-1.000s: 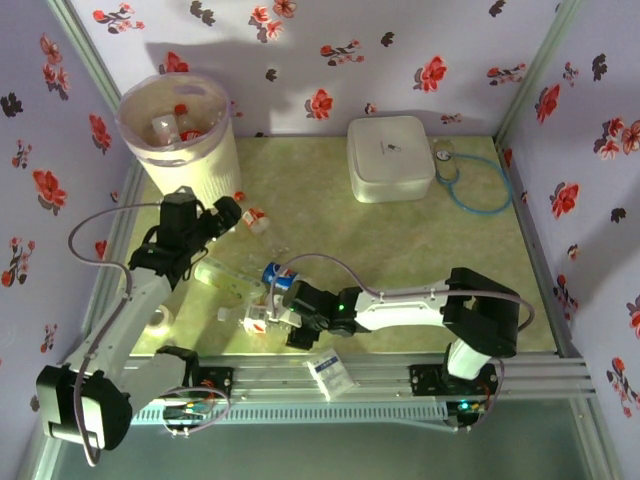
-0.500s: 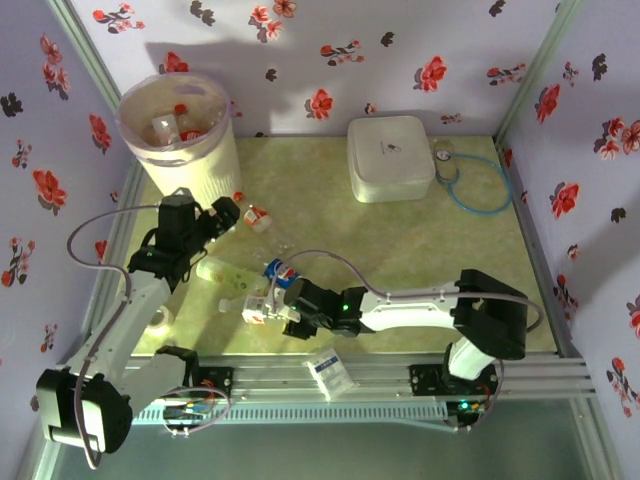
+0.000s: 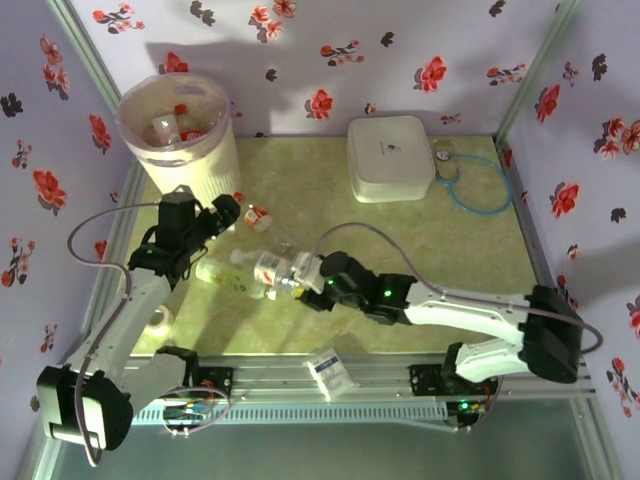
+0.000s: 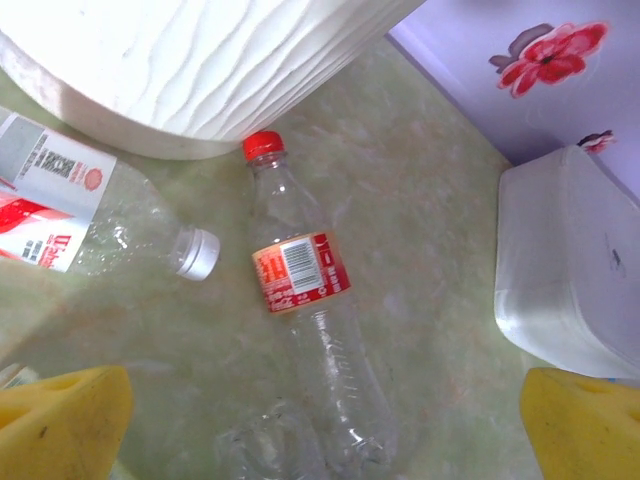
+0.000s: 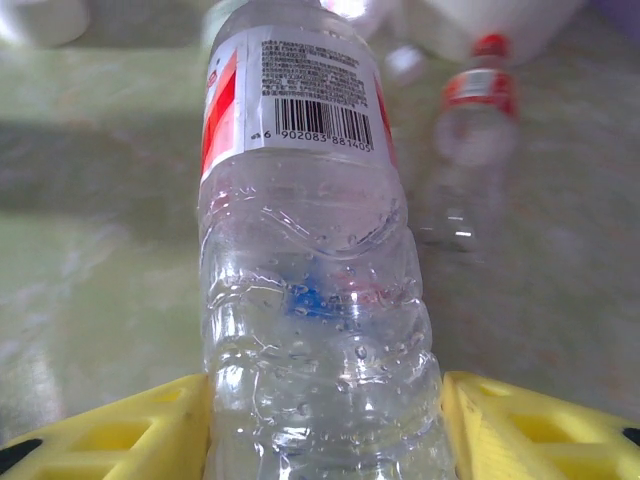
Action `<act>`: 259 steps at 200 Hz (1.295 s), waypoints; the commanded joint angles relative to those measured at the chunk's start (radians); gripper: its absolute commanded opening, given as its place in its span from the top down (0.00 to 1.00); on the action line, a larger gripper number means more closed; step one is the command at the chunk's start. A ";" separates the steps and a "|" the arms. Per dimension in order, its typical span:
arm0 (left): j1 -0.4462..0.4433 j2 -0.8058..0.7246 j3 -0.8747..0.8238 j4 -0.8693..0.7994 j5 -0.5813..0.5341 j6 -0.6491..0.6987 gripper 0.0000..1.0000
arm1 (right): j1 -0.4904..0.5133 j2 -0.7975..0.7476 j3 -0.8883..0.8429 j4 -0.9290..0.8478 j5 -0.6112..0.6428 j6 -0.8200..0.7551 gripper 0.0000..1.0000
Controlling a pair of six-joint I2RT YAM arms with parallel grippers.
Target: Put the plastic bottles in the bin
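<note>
My right hand (image 5: 322,425) pinches a red-labelled bottle (image 5: 300,230) by its lower end, over the counter (image 3: 330,205). My left hand (image 4: 320,430) is spread above a red-capped bottle (image 4: 305,300) lying beside the bin (image 4: 200,60).

Base of the near bottle (image 5: 310,300) cropped; far bottle (image 5: 478,110) blurred

right hand (image 3: 298,282) closed on red-labelled bottle (image 3: 267,270), both shifted farther in
</note>
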 commanded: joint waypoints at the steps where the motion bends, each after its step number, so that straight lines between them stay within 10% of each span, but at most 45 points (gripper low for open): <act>1: 0.004 -0.015 0.056 0.028 0.029 -0.037 0.00 | -0.077 -0.064 -0.029 0.040 0.065 0.056 0.44; 65: -0.160 0.123 0.218 0.184 0.072 -0.085 0.00 | -0.215 0.014 -0.030 0.228 0.336 0.246 0.45; 170: -0.443 0.636 0.351 0.540 0.224 -0.270 0.00 | -0.215 0.018 -0.118 0.462 0.383 0.270 0.47; 232: -0.457 0.691 0.388 0.548 0.264 -0.305 0.49 | -0.219 0.026 -0.135 0.469 0.406 0.258 0.46; 259: -0.458 0.697 0.394 0.510 0.250 -0.294 0.53 | -0.219 0.034 -0.109 0.420 0.357 0.250 0.42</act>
